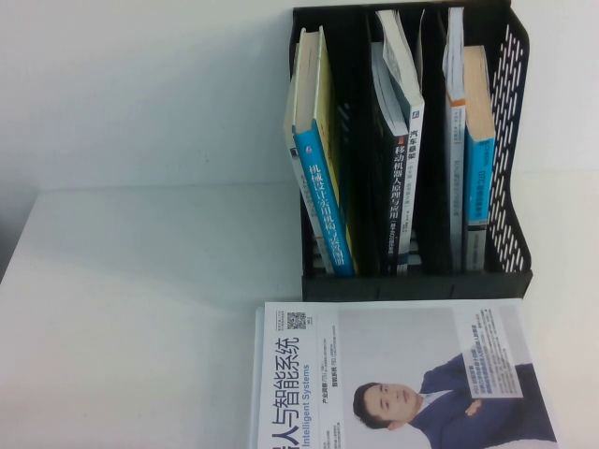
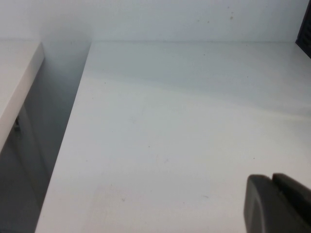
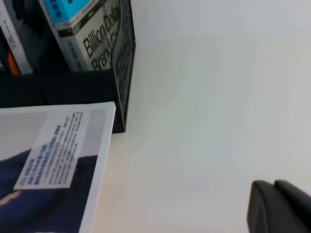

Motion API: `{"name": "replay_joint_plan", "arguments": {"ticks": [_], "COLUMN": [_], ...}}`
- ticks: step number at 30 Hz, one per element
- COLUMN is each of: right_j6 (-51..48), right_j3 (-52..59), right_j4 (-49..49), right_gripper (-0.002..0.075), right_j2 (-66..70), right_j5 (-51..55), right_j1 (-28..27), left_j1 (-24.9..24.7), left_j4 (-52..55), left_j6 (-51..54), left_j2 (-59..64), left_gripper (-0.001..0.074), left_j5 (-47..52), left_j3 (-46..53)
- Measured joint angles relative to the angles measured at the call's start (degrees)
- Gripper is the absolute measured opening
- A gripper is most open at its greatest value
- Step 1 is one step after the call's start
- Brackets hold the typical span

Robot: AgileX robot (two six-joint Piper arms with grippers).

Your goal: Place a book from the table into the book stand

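The blue and white "Billion Dollar" book [image 1: 479,159] stands upright in the right slot of the black book stand [image 1: 511,187]. In the right wrist view its cover [image 3: 97,39] shows behind the stand's perforated wall [image 3: 124,73]. Neither gripper shows in the high view. My left gripper [image 2: 272,180] is shut and empty over the bare white table [image 2: 184,121], with the stand's edge [image 2: 306,29] far off. My right gripper [image 3: 274,187] is shut and empty over the table [image 3: 209,121], beside the stand's right side.
A white-cover book with a man in a blue suit [image 1: 402,374] lies flat on the table [image 1: 140,309] in front of the stand; it also shows in the right wrist view [image 3: 53,160]. A yellow-cover book [image 1: 323,187] and others fill the left and middle slots.
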Motion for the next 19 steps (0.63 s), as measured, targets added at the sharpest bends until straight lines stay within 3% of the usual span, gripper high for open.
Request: {"name": "replay_joint_plan", "arguments": {"ticks": [19], "right_j6": [-2.0], "right_j3": [0.0], "right_j4": [0.0], "right_gripper": [-0.0004], "right_j2": [-0.1], "right_j5": [0.0], "right_j1": [-0.1], "left_j1": [0.0], "left_j4": [0.0], "left_j6": [-0.1], "left_j2": [0.0], "left_gripper": [-0.0002], "left_j5": [0.1], "left_j3": [0.0]}}
